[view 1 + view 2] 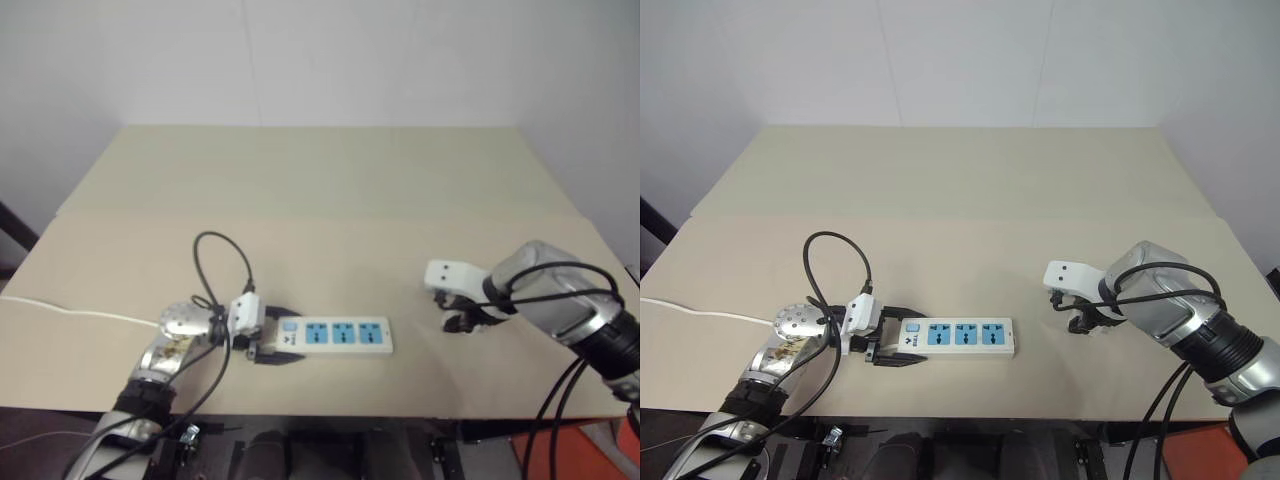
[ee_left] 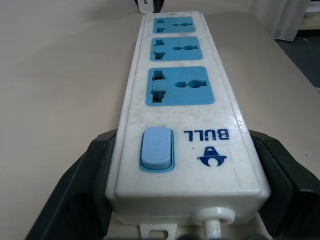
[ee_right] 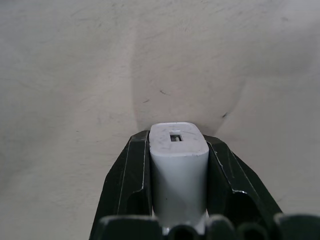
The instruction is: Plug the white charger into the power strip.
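Right gripper [image 3: 178, 165] is clamping the charger [image 3: 178, 170] at frame right, left gripper [image 2: 175, 175] is bracing the strip [image 2: 187, 95] lower centre; next, lifting and carrying it to a socket.

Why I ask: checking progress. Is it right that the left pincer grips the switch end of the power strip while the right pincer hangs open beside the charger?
Not quite. The right pincer is shut on the white charger, as the right wrist view shows. The left pincer does grip the switch end of the power strip.
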`<state>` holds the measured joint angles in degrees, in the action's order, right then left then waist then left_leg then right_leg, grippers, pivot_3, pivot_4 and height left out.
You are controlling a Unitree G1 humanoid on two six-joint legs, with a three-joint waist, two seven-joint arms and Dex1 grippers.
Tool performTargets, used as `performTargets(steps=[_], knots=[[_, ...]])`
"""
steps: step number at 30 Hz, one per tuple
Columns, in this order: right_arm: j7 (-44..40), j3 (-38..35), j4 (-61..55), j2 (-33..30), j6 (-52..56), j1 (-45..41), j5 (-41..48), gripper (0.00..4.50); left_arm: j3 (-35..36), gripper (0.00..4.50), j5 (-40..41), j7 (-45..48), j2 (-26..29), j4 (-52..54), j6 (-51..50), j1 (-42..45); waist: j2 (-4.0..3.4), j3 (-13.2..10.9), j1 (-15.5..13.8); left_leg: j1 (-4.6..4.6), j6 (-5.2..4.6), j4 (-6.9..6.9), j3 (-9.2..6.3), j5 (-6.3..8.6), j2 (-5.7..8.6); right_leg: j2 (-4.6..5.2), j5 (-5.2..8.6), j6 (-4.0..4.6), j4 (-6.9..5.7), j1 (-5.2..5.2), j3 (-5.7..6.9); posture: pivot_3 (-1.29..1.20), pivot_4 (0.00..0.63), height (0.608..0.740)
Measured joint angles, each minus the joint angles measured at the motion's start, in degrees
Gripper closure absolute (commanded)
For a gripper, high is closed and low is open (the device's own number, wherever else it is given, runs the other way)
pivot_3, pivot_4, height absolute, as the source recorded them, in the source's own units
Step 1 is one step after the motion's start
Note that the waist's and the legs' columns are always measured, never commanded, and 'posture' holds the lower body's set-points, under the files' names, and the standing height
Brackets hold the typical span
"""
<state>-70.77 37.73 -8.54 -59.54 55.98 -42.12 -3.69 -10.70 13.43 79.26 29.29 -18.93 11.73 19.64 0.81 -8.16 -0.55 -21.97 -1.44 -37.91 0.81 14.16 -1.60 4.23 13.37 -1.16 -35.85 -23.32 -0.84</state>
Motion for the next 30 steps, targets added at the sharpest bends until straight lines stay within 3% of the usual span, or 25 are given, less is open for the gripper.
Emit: performTargets(steps=[5, 9, 11, 14, 17, 21, 30], knots=[[2.8, -5.6, 2.4, 3.5, -3.5, 0.3, 1.4, 3.39, 0.0, 1.18, 0.0, 0.0, 0.2, 0.1, -0.1, 0.0, 0.00, 0.0, 0.2, 0.02, 0.00, 0.00, 0.01, 0.00, 0.00, -0.01, 0.00, 0.00, -0.01, 0.01, -0.01, 0.00, 0.150, 0.740], [6.1, -23.8, 5.9, 12.1, -11.5, 1.1, 11.4, 3.39, -0.2, 1.18, 0.1, -0.1, 0.2, 0.3, -0.2, 0.0, 0.04, 0.0, 0.0, 0.00, 0.00, 0.01, -0.06, 0.00, -0.02, -0.06, -0.02, 0.00, 0.00, 0.05, 0.03, 0.00, 0.150, 0.740], [9.6, -34.9, 5.5, 19.6, -14.8, 3.4, 17.8, 3.39, -0.2, 1.18, 0.1, 0.0, 0.3, 0.3, -0.3, 0.0, 0.13, 0.0, -0.1, 0.03, 0.00, 0.03, -0.13, 0.00, -0.09, -0.14, -0.02, 0.00, 0.03, 0.14, 0.08, 0.00, 0.150, 0.740], [12.4, -41.3, 2.5, 25.8, -16.6, 8.4, 24.5, 3.39, -0.5, 1.18, 0.0, -0.1, 0.3, 0.3, -0.5, 0.2, 0.13, 0.0, -0.2, -0.02, 0.00, 0.03, -0.16, 0.00, -0.07, -0.12, -0.03, 0.01, -0.03, 0.09, 0.10, 0.00, 0.150, 0.740], [10.3, -42.0, -0.5, 28.4, -17.7, 14.9, 29.4, 3.39, -0.5, 1.18, 0.1, 0.1, 0.7, 0.3, -0.7, 0.3, 0.12, 0.0, 0.0, 0.03, -0.01, 0.03, -0.13, 0.00, -0.08, -0.13, -0.03, 0.01, -0.06, 0.10, 0.05, 0.00, 0.150, 0.740], [8.3, -36.7, -1.4, 33.3, -24.6, 19.9, 29.7, 3.39, -0.4, 1.18, 0.0, 0.1, 1.3, 0.1, -1.1, 0.5, 0.12, 0.0, 0.4, 0.17, -0.01, 0.03, -0.11, 0.00, -0.10, -0.20, -0.02, 0.00, -0.16, 0.12, -0.01, 0.00, 0.150, 0.740], [10.8, -32.3, 6.0, 42.0, -34.1, 19.0, 27.9, 3.39, -0.5, 1.18, 0.1, 0.3, 1.5, 0.2, -1.8, 0.8, 0.12, 0.0, 0.7, 0.15, 0.00, 0.03, -0.12, 0.00, -0.12, -0.24, -0.03, 0.02, -0.15, 0.11, 0.00, 0.00, 0.150, 0.740]])
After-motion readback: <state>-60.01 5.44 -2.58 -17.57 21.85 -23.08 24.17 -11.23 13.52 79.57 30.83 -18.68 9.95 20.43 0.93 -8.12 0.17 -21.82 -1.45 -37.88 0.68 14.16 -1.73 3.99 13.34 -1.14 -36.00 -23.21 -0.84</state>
